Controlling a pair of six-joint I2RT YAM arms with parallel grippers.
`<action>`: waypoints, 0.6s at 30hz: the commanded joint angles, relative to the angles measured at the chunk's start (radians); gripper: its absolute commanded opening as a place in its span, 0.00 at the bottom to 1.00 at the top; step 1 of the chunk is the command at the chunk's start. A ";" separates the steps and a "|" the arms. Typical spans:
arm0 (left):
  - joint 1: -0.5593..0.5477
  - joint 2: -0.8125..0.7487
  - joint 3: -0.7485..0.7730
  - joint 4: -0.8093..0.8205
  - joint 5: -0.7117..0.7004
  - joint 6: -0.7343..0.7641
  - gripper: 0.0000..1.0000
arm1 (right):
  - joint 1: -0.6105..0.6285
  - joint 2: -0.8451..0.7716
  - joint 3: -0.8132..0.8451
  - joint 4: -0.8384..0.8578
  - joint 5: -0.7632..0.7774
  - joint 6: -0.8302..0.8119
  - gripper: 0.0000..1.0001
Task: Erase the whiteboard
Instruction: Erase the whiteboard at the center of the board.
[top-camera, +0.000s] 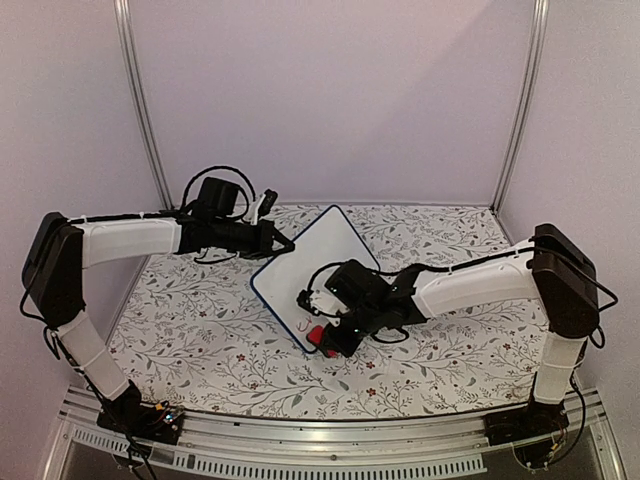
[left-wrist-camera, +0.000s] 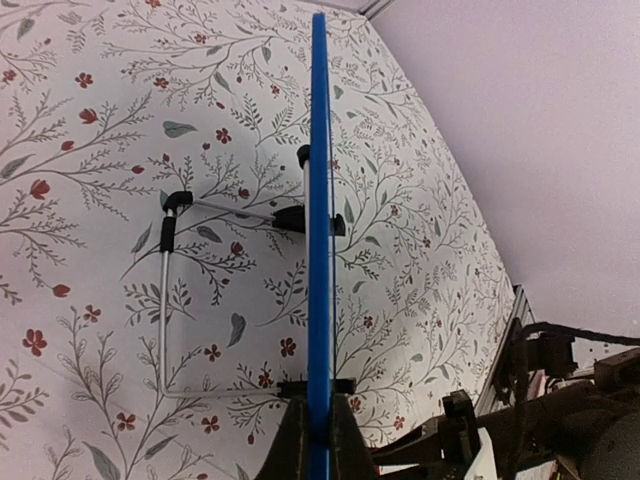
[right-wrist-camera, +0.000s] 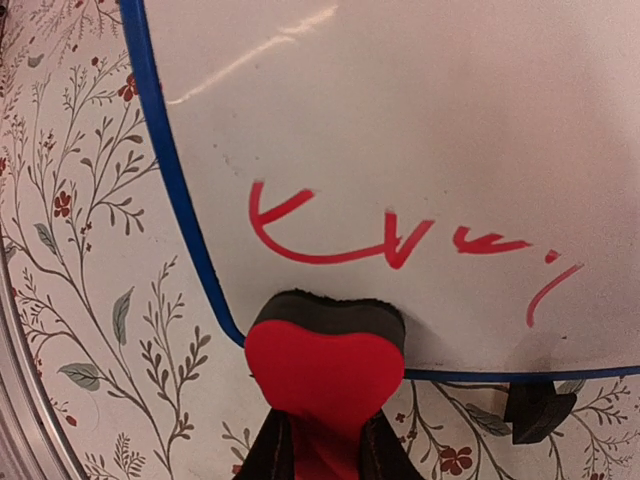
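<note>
The whiteboard (top-camera: 315, 262), white with a thin blue frame, stands tilted on the floral table, turned like a diamond. Edge-on in the left wrist view it is a blue strip (left-wrist-camera: 319, 180), and my left gripper (left-wrist-camera: 319, 428) is shut on its frame at the board's left side (top-camera: 281, 243). Red marker strokes (right-wrist-camera: 335, 240) run across the board's lower part (right-wrist-camera: 400, 110). My right gripper (right-wrist-camera: 325, 452) is shut on a red eraser (right-wrist-camera: 325, 368) with a dark felt face, pressed at the board's bottom corner just below the strokes (top-camera: 320, 337).
A bent wire stand (left-wrist-camera: 164, 290) with black feet props the board from behind; one black foot (right-wrist-camera: 535, 410) shows under the lower edge. A floral cloth (top-camera: 200, 330) covers the table. Metal posts (top-camera: 143, 110) rise at the back corners, and a rail (top-camera: 330, 440) runs along the front.
</note>
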 joint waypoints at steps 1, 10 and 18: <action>-0.012 0.014 0.006 -0.011 0.015 0.002 0.00 | 0.024 0.054 0.086 0.020 0.055 -0.014 0.00; -0.010 0.013 0.008 -0.012 0.021 0.002 0.00 | 0.027 0.059 0.145 0.033 0.104 -0.049 0.00; -0.011 0.016 0.008 -0.012 0.021 0.001 0.00 | 0.027 0.054 0.166 0.056 0.142 -0.054 0.00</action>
